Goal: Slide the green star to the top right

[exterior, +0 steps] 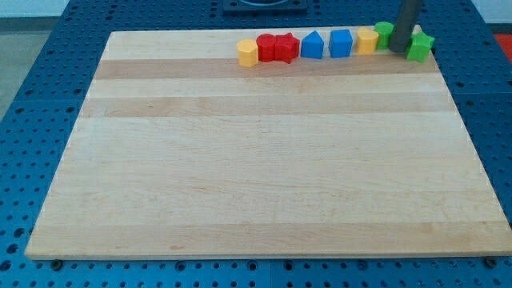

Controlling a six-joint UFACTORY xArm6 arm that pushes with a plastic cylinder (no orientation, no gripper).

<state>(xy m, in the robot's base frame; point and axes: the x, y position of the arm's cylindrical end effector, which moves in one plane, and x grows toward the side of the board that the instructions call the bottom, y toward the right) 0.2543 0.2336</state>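
Green star [420, 47] at board's top right, orientation unclear, my tip [398, 51] touching its left

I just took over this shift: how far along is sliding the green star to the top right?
Done, by the look of it: the green star sits by the board's top right corner. In hand: my tip stands just at its left, between it and the other green block. Left: at most a small nudge toward the corner.

A wooden board [264, 160] lay on a blue pegboard [48, 48]. Along its top edge sat a yellow block [247, 53], two red blocks [277, 47], two blue blocks [326, 44], another yellow block [366, 40] and a green block [384, 34].
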